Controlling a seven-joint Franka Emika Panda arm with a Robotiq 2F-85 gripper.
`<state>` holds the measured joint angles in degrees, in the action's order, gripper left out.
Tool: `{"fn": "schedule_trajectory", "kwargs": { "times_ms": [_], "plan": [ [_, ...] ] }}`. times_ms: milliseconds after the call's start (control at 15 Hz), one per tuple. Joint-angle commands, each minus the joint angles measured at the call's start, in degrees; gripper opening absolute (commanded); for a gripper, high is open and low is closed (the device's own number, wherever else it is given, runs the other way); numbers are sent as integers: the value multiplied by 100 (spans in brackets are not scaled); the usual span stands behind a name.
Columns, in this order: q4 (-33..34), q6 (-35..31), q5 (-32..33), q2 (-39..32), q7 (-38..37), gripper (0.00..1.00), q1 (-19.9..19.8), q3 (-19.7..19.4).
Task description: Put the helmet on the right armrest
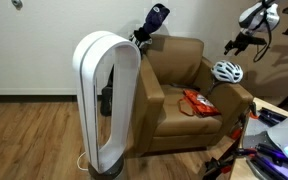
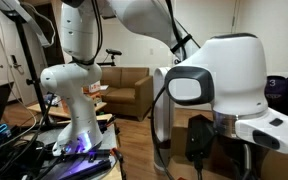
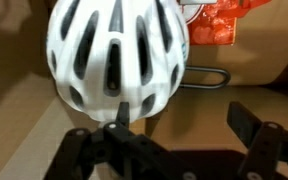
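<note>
A white bicycle helmet (image 1: 229,71) with dark vents rests on an armrest of the brown armchair (image 1: 169,105). My gripper (image 1: 241,44) hangs just above it, apart from it. In the wrist view the helmet (image 3: 114,55) fills the upper left. The gripper (image 3: 182,128) is open, with its black fingers wide apart over brown upholstery. The helmet's lower edge sits at the left finger, not between the fingers. Nothing is held between them.
An orange packet (image 1: 198,103) and a black strap lie on the chair seat; the packet also shows in the wrist view (image 3: 212,25). A tall white bladeless fan (image 1: 104,100) stands beside the chair. A dark blue object (image 1: 152,22) tops a golf bag beside the chair. The robot base (image 2: 74,110) stands on a cluttered table.
</note>
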<state>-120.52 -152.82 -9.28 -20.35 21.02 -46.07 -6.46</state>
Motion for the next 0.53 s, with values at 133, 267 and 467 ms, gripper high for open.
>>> {"fn": "schedule_trajectory", "kwargs": {
  "times_ms": [133, 267, 467],
  "plan": [
    [-704, 155, -139, 416, 510, 100, 619, 291],
    [-710, 325, -180, 275, 537, 100, 863, 301],
    [-679, 248, -121, 231, 282, 100, 1139, 99]
  ]
}}
